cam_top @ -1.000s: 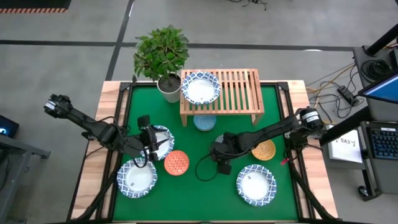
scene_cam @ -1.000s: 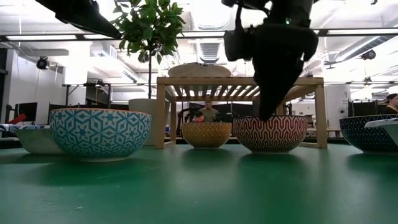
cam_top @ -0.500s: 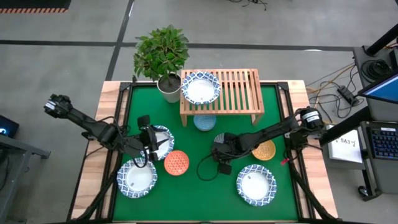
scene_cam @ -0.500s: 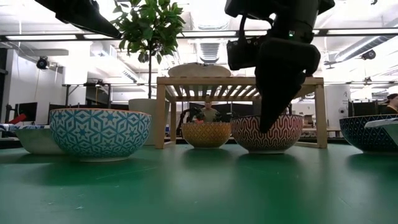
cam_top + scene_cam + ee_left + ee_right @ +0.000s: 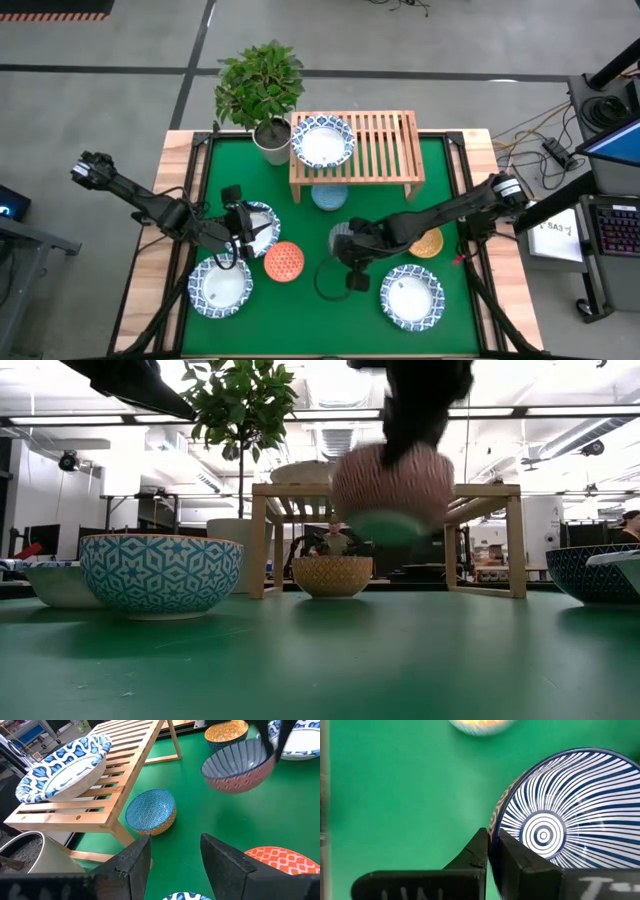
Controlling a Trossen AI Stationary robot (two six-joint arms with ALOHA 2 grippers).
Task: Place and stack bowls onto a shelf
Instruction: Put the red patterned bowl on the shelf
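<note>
My right gripper (image 5: 350, 250) is shut on a small bowl (image 5: 341, 236), blue-and-white striped inside and red-patterned outside, held above the green mat; it also shows in the low view (image 5: 392, 490). My left gripper (image 5: 175, 860) is open and empty over a white blue-rimmed bowl (image 5: 262, 226) at the left. The wooden shelf (image 5: 385, 150) stands at the far side with one white blue-rimmed bowl (image 5: 322, 143) resting on its slats. A pale blue bowl (image 5: 329, 196), an orange-red bowl (image 5: 284, 262) and a mustard bowl (image 5: 428, 243) sit on the mat. My right gripper holds the striped bowl by its rim (image 5: 493, 826), one finger (image 5: 515, 857) inside the bowl and one finger (image 5: 477, 850) outside. The bowl is lifted clear of the mat and hangs tilted below the gripper (image 5: 415, 400).
Two more white blue-rimmed bowls sit near the front, one at the left (image 5: 221, 287) and one at the right (image 5: 411, 296). A potted plant (image 5: 262, 95) stands at the shelf's left end. A black cable loop (image 5: 328, 278) hangs by the right gripper.
My right gripper has risen and gone a little toward the table's left and near edges with the striped bowl. The bowl, which stood on the mat in front of the shelf, is now lifted clear and tilted.
</note>
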